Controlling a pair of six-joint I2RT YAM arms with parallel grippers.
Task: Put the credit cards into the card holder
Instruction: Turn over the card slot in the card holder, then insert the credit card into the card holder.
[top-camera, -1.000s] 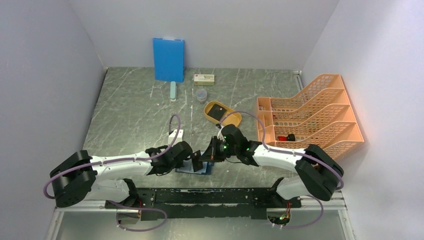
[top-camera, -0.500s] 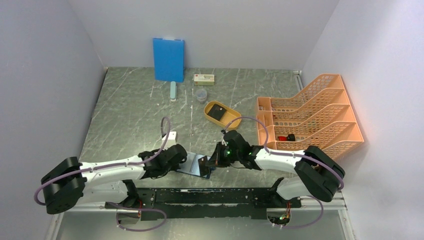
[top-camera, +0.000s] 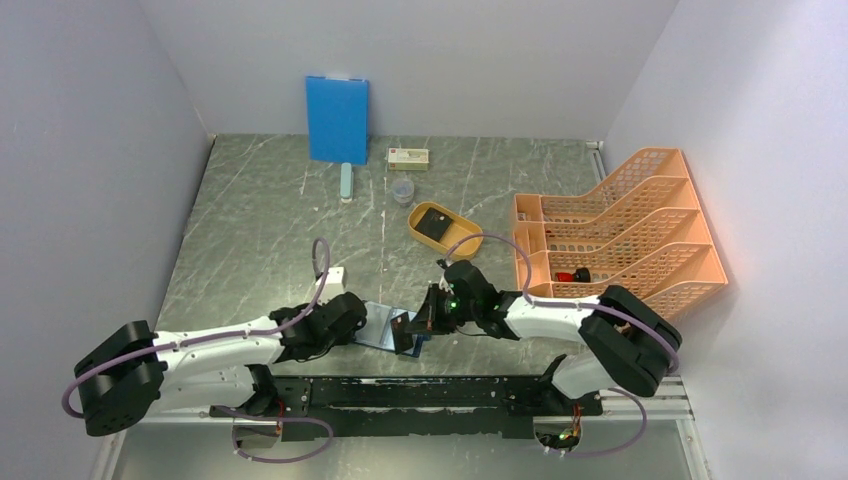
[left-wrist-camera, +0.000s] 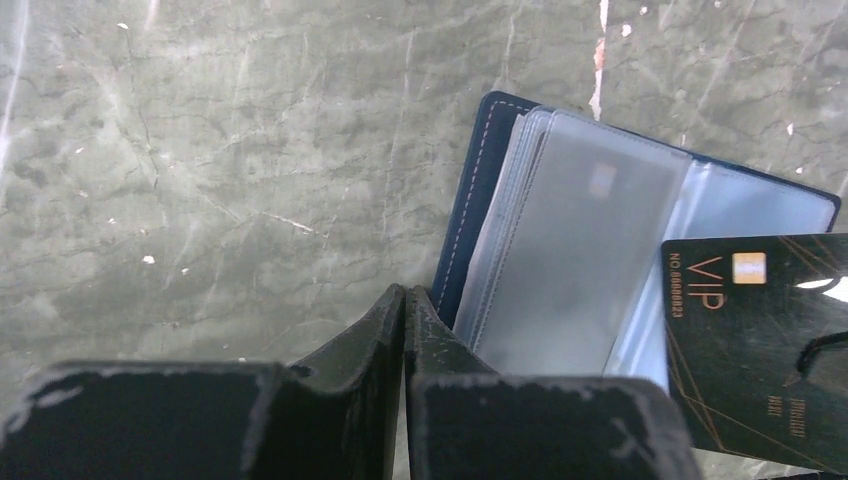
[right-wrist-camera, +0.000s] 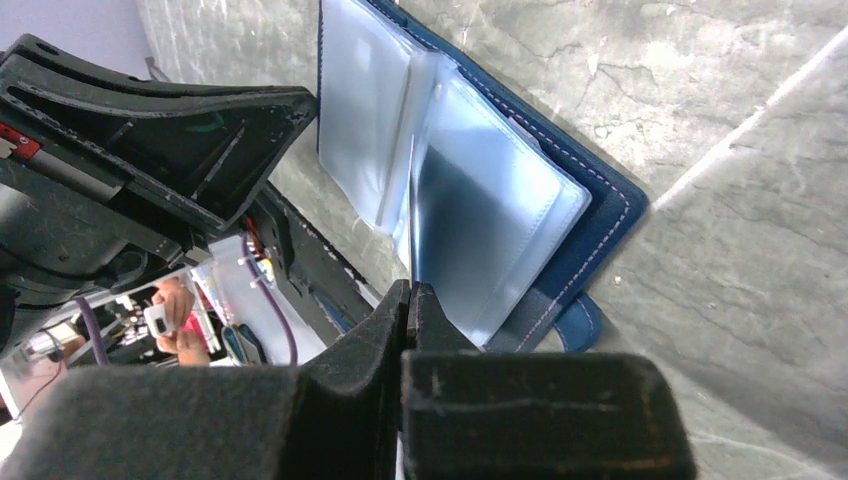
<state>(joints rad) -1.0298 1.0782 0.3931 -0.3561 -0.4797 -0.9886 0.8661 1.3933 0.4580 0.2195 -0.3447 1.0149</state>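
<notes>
The card holder (top-camera: 378, 325) lies open and flat at the 6 o'clock edge of the bench. Its cover (left-wrist-camera: 470, 200) is dark navy with pale stitching, a small clasp tab (right-wrist-camera: 578, 322) sticks out at one side, and its clear plastic sleeves (left-wrist-camera: 570, 250) are fanned upward. A black card (left-wrist-camera: 760, 340), marked VIP in gold with a gold chip, sits tilted over the sleeves at the holder's 4 o'clock, pinched in the right pincer (top-camera: 420, 325).
</notes>
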